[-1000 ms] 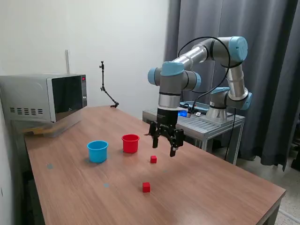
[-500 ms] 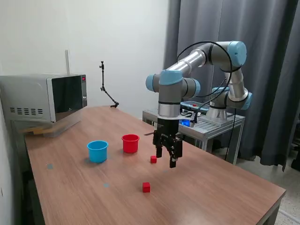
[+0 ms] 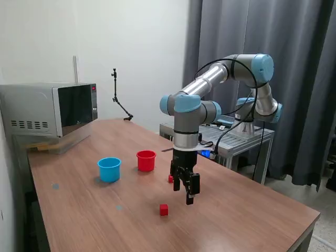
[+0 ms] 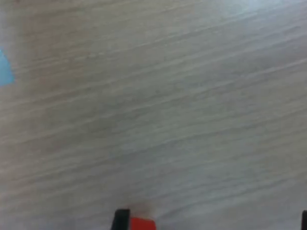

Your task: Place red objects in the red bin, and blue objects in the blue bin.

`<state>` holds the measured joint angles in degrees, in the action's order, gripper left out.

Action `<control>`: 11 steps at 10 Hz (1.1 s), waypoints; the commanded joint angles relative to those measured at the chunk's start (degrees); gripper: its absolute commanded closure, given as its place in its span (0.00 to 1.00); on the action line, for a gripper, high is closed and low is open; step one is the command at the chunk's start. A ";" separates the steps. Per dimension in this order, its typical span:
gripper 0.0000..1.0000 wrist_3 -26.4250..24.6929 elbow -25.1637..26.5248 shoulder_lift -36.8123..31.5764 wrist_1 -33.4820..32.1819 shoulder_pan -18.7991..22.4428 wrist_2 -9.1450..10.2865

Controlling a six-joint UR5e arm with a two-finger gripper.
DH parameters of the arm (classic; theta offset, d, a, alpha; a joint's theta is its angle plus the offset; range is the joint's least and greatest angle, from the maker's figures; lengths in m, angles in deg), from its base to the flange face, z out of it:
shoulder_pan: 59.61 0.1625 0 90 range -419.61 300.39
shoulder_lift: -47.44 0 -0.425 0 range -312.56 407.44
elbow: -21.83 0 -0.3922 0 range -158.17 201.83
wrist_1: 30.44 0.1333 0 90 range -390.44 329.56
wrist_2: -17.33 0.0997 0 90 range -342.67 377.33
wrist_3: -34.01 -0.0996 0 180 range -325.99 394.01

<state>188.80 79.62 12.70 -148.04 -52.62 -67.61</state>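
Wooden bench [image 3: 236,210] carries a microwave [image 3: 48,109]; my hand [image 3: 187,195], fingers apart, hangs between two red cubes [image 3: 164,210], nothing blocking.

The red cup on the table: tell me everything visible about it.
The small round red plastic cup stands upright on the brown wooden table, slightly tapered, with a rolled rim and open top. Its inside is partly visible. It sits just to the exterior view's right of the light blue plastic cup, not touching it. Nothing touches it but the table; the gripper is well clear.
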 commanded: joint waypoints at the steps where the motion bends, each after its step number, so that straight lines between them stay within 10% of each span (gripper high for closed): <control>1: 0.00 -0.01 0.49 0.82 -0.71 -0.14 -0.23; 11: 0.00 7.45 -0.48 1.51 -1.41 -3.21 -0.49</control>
<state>195.03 79.50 13.79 -149.28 -55.71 -68.28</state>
